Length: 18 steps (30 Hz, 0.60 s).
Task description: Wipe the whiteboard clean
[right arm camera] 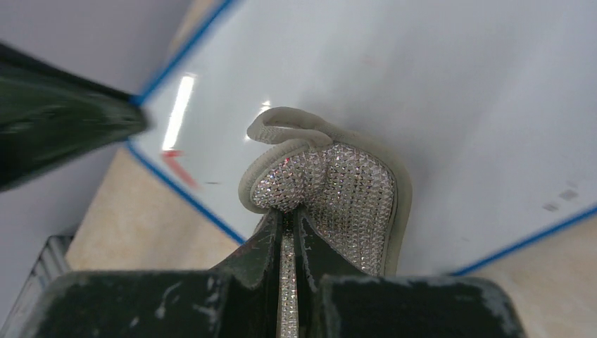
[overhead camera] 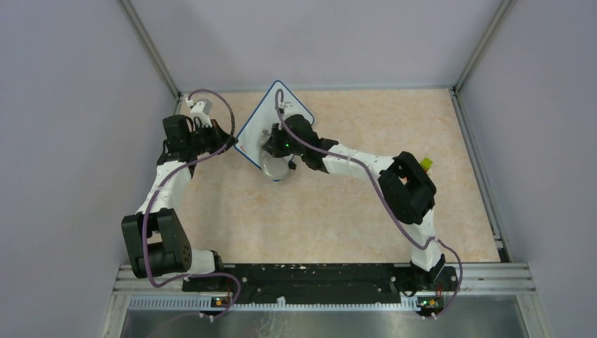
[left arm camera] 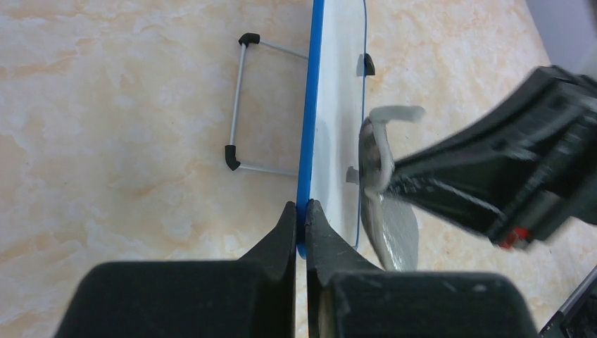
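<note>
A peach, marbled tabletop (overhead camera: 317, 211) sits boxed in by pale lilac walls (overhead camera: 70, 105), and your two arms reach across it from the near edge. The whiteboard (overhead camera: 260, 116) stands toward the far left-centre of the table, turned so that one corner points at the back wall. From the left wrist you see it edge-on (left arm camera: 338, 105), with its wire stand (left arm camera: 239, 98) and black end caps resting on the table behind it.

Your left gripper (left arm camera: 300, 211) has its jaws drawn almost together, pinching the board's thin blue rim between them; from above it (overhead camera: 229, 141) meets the board's left edge.

Your right gripper (right arm camera: 287, 225) is closed tight on a bunched fold of a grey cloth (right arm camera: 345, 190), whose weave glitters with silvery threads. The cloth lies against the board's white face (right arm camera: 422, 84). A short red streak (right arm camera: 179, 169) shows near the blue rim, to the left of the cloth.
</note>
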Available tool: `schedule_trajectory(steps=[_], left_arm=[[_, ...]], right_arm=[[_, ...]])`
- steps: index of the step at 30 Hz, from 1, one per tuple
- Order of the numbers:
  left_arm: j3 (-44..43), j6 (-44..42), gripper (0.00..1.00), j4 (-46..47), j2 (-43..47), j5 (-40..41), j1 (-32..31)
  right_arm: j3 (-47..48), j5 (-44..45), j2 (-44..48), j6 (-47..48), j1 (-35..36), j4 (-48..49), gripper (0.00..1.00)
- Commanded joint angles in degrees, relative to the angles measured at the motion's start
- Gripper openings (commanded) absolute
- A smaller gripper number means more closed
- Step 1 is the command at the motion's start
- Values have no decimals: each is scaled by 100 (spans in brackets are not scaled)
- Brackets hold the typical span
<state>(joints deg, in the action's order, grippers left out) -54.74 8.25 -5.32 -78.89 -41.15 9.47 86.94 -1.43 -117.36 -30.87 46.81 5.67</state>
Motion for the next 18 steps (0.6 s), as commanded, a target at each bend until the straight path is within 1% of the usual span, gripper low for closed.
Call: schedule_trajectory(steps=[1, 5, 8, 12, 18], left_arm=[[-56, -102, 0, -173, 45, -1, -50], [-46, -102, 0, -171, 52, 8, -50], [-58, -104, 0, -171, 34, -3, -64], [-64, -99, 0, -171, 15, -11, -60], [-72, -93, 0, -171, 8, -25, -60]], right_arm=[[922, -175, -47, 199, 309, 33, 0], [2008, -27, -618, 131, 286, -254, 0], [2458, 66, -909, 53, 236, -303, 0], [2500, 246, -1108, -217, 40, -205, 0], [2322, -67, -1436, -429, -326, -271, 0]])
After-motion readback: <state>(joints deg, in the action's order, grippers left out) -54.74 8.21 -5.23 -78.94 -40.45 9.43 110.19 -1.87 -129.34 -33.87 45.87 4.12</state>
